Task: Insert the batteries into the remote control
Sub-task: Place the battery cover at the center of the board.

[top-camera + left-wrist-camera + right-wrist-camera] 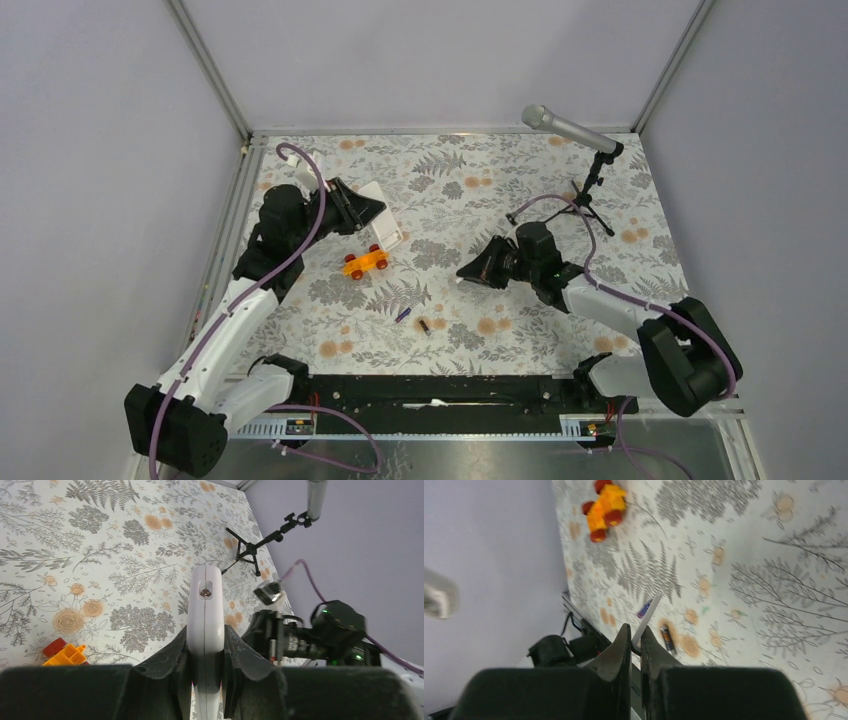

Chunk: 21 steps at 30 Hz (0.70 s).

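**Top view:** At ten o'clock on the floral-print table [520, 190], the left gripper [370, 214] pinches the small white-grey rectangular remote control [386, 232]. The right gripper [466, 271] hovers near centre. The tiny blue-purple battery [402, 314] and dark brown-black battery [425, 325] lie close together toward six o'clock, untouched, just below the orange toy car [366, 262].

**Left wrist view:** The remote stands edge-on, squeezed between the two fingers [167, 662]. Its battery bay is hidden.

**Right wrist view:** The fingers are pressed onto a thin flat white piece [650, 611], probably the bay cover.

Loading seems not yet begun. Next, the right arm must put that piece down and pick up a battery. Polarity marks are too small to read.
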### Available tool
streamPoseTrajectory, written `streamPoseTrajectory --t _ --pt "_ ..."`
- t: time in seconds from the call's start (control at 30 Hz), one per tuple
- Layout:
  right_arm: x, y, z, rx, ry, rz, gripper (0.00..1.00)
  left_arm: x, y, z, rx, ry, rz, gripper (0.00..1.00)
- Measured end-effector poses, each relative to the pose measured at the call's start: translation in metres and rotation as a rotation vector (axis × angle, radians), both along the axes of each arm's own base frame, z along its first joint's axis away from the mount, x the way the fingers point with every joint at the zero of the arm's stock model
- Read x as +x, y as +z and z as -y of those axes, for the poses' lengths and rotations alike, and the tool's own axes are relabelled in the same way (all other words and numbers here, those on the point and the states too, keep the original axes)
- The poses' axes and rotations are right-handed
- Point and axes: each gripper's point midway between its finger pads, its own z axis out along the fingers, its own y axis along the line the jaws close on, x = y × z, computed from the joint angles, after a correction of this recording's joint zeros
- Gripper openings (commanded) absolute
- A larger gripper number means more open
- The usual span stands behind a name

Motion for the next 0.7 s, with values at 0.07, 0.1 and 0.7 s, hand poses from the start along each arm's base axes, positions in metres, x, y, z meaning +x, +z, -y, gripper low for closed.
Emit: streamPoseTrajectory --t 0.07,0.1,0.7 --pt "-0.007 -0.020 0.001 -0.031 0.030 -0.034 0.03 -0.004 0.003 0.002 -0.005 -0.022 0.008 0.00" --pt "-0.010 -0.029 0.003 -0.043 0.042 -0.049 0.05 -0.006 0.004 0.003 -0.006 -0.030 0.011 0.00" --pt "-0.036 -0.063 0.044 -0.297 0.100 -0.098 0.89 -0.032 0.013 0.010 -0.034 -0.126 0.023 0.00"
